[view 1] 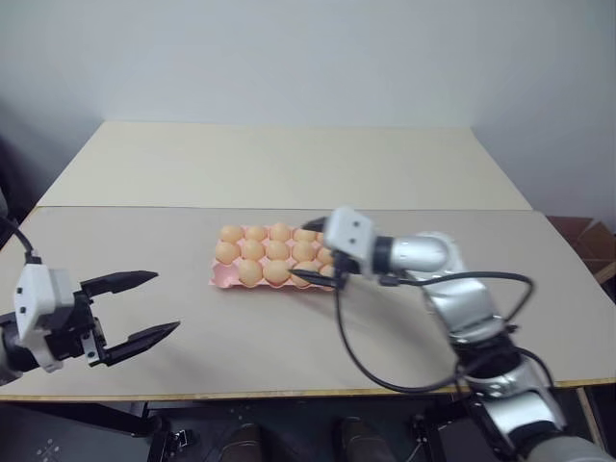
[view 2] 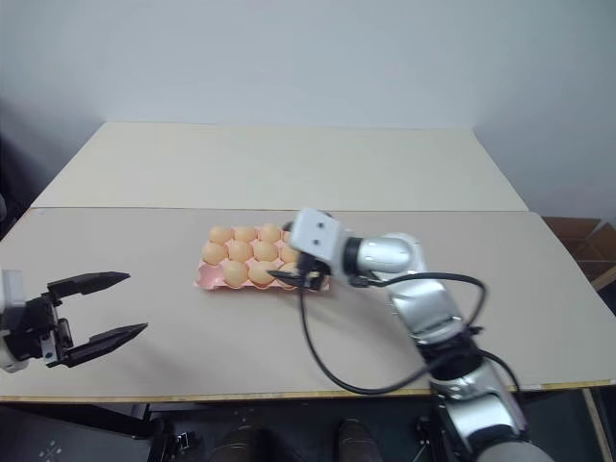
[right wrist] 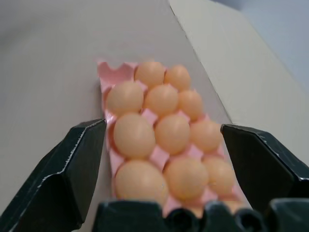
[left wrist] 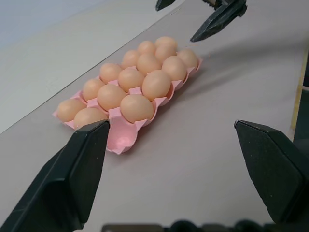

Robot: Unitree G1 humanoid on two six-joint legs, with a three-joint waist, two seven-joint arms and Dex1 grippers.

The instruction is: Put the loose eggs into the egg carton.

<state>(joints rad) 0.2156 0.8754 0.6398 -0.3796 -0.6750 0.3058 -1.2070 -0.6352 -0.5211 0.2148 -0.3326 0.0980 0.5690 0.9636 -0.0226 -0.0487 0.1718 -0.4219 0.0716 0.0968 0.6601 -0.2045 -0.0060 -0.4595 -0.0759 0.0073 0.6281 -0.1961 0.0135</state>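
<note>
- Right gripper [view 1: 313, 252] hangs over the right end of the egg carton [left wrist: 121, 140], its two black fingers spread wide with nothing between them.
- From the right wrist view, those fingers [right wrist: 63, 174] frame the carton on either side, and the eggs [right wrist: 133, 135] lie in their cups below the gap.
- Its forearm reaches in from the lower right of the head view, bent at the elbow, with the white wrist block turned toward the carton and the fingers pointing leftward and slightly down; a black cable [view 1: 351, 346] loops below it.
- The fingertips touch neither the carton nor an egg; they appear just above the nearest cups.
- Left gripper [view 1: 144, 308] hovers over bare table [view 1: 289, 173] near the front edge, well apart from the carton, and is likewise splayed and empty.
- Its fingers point to the right, roughly level, toward the carton's left end.
- Pink and lidless, the carton sits flat near the middle of the table, lengthwise across the head view.
- Nearly every cup holds a light orange-brown egg; the corner cup [left wrist: 120, 139] at the front left end, the one closest to the left gripper, shows bare pink.
- All the eggs seen but one, which lies loose just past the carton's right end, are seated in the carton, three rows deep.
</note>
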